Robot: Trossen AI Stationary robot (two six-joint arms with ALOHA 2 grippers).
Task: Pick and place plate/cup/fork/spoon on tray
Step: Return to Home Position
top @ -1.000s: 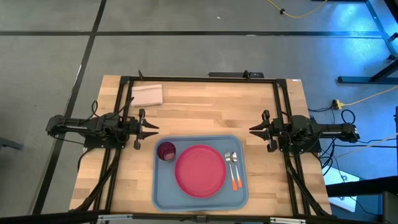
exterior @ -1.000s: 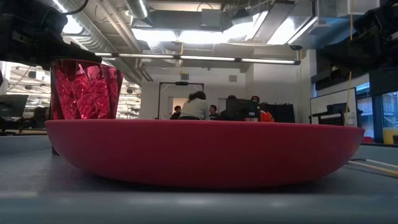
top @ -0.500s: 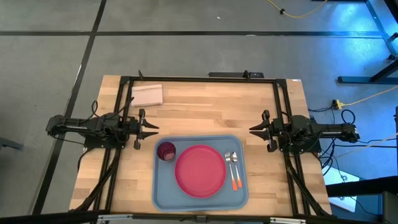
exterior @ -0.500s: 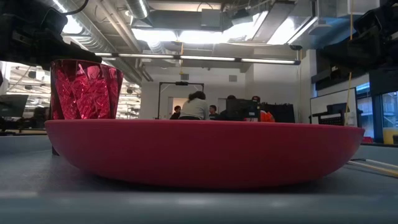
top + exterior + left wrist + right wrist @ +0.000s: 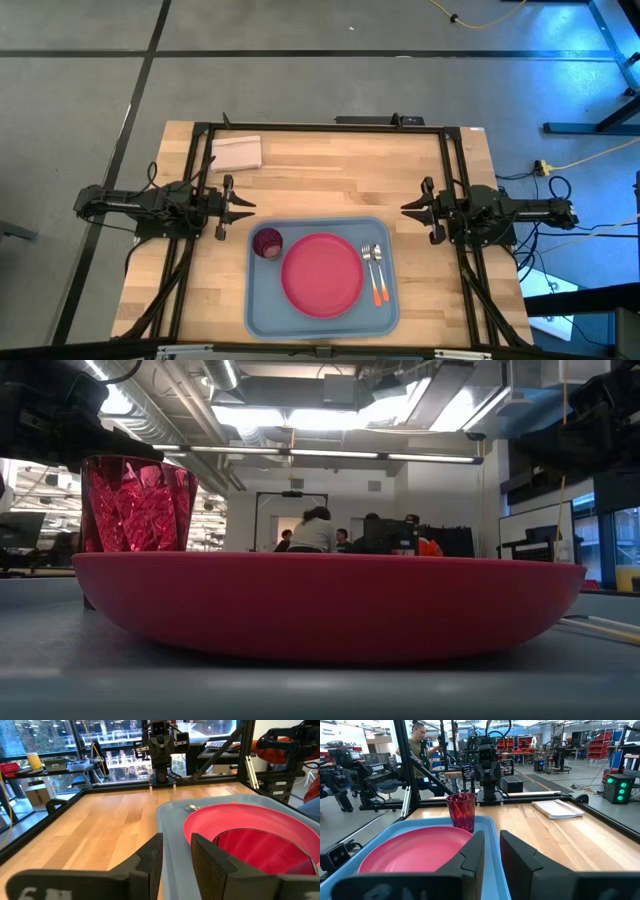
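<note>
I see a blue-grey tray (image 5: pixel 322 318) at lower centre of the high view, on a pale, striped wood table (image 5: pixel 330 180). On it the plate (image 5: pixel 322 274) is flat pink-red, and the cup (image 5: pixel 267 243) to its left is darker red; in the low view its wall shows a faceted, crystal-like pattern. The fork (image 5: pixel 369 271) and spoon (image 5: pixel 379 272) have silver heads and orange handles. A pale folded rectangle (image 5: pixel 237 152) lies upper left. Both arms and their frame are black.
</note>
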